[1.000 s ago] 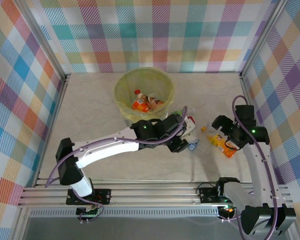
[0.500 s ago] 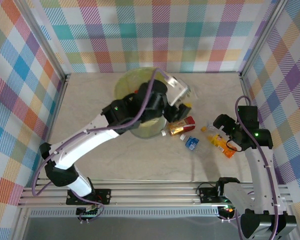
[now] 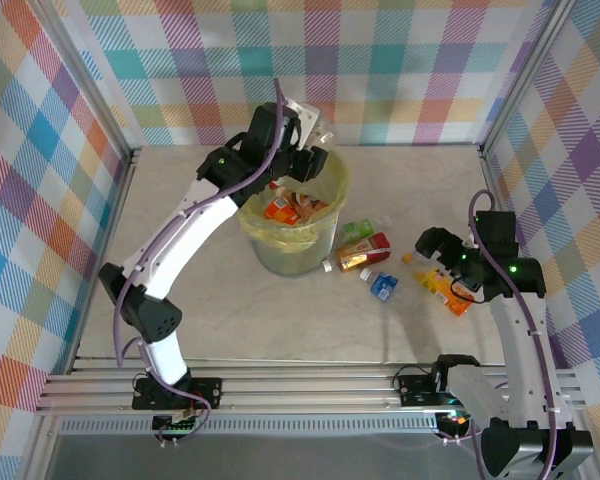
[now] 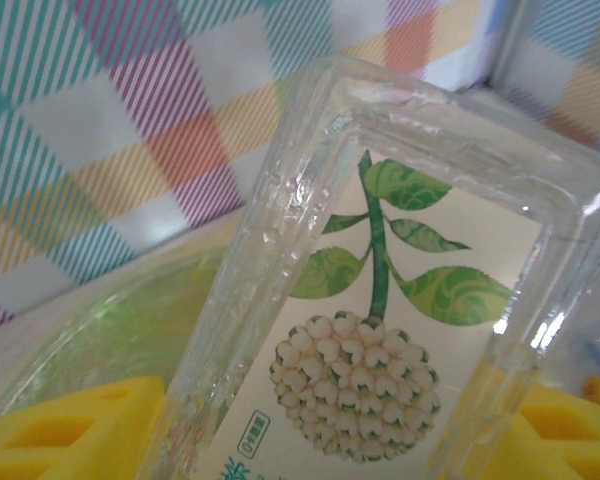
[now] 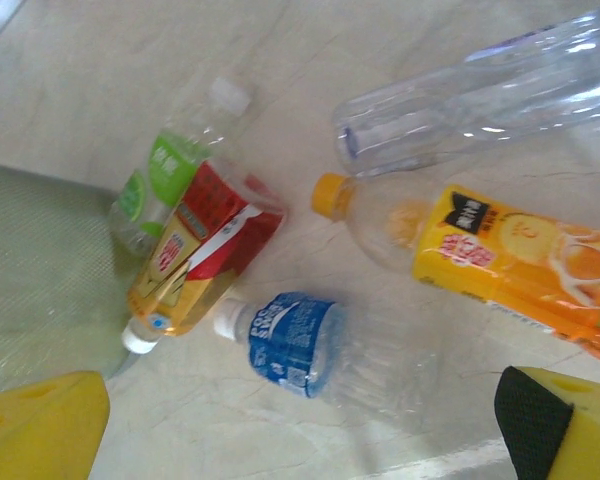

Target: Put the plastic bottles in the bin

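From the overhead camera I saw the left gripper [image 3: 305,140] raised over the far rim of the bin [image 3: 250,222], with something clear between its jaws. The binned bottles [image 3: 280,208], orange and red, lay below it and a little to its near side. The left wrist camera supplied the detail the overhead lacked. It showed the leaf-label bottle [image 4: 380,300], clear and square-shouldered, printed with green leaves and a knobbly white fruit, clamped between the yellow fingers [image 4: 70,430]. The bag-lined mouth of the bin was a green blur underneath. The right gripper [image 3: 432,248] hung low over the table [image 3: 180,200], jaws spread wide and holding nothing. Its wrist camera sorted out the cluster ahead of its pads [image 5: 40,425]. The blue-label bottle [image 5: 300,340] lay nearest, between them. Beyond that lay the red-label bottle [image 5: 205,245], touching the green-label bottle [image 5: 165,165], both beside the bin wall. Off to the right were the orange-label bottle [image 5: 500,265] and, beyond it, a bare clear bottle [image 5: 480,100].
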Controlling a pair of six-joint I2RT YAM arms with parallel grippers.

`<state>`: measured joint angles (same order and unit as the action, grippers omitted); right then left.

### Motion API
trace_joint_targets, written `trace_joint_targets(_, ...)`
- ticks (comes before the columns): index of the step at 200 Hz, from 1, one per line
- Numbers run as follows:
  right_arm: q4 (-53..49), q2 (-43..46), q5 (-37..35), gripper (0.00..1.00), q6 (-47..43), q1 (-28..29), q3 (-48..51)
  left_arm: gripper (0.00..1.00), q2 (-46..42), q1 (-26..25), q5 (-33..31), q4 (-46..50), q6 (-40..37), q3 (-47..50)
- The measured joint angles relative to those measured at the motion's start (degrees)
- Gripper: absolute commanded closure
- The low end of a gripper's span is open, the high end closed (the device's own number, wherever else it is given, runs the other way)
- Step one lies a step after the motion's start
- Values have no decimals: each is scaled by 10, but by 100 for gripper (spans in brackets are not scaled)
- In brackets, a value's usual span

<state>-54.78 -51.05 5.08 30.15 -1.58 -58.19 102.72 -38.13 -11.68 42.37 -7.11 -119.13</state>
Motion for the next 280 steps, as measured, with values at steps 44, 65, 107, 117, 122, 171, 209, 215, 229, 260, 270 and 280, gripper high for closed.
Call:
trace_joint_targets(44, 21, 28, 49, 0, -31, 8, 22, 74, 39, 50, 3, 31, -5, 1)
trace_joint_targets(65, 25, 39, 56, 0, -42, 24, 42, 73, 55, 62, 7, 41, -11, 0)
trace_joint_targets(107, 30, 43, 47, 0, -54, 94, 86, 60, 83, 65, 12, 70, -19, 0)
trace_joint_targets(117, 32, 42, 43, 0, -54, 115, 93, 55, 87, 64, 12, 76, -22, 0)
trace_joint_targets(122, 34, 40, 39, 0, -55, 127, 96, 53, 89, 64, 13, 77, -24, 0)
trace_joint_targets(171, 67, -30, 9, 0, -56, 205, 115, 23, 93, 64, 12, 97, -32, 0)
trace_joint_targets(209, 98, -76, -6, 0, -56, 211, 120, 7, 90, 64, 11, 102, -36, 0)
trace_joint_targets(215, 102, -83, -6, 0, -56, 211, 120, 5, 88, 64, 11, 103, -35, 0)
trace_joint_targets(229, 108, -103, -8, 0, -58, 211, 119, 0, 80, 64, 11, 103, -37, 0)
trace_joint_targets(260, 120, -141, -12, 0, -63, 211, 119, 0, 53, 64, 11, 104, -37, 0)
trace_joint_targets(270, 122, -146, -13, 0, -67, 211, 119, 0, 41, 64, 12, 105, -36, 0)
trace_joint_targets(280, 123, -149, -15, 0, -70, 211, 119, 0, 30, 64, 13, 105, -36, 1)
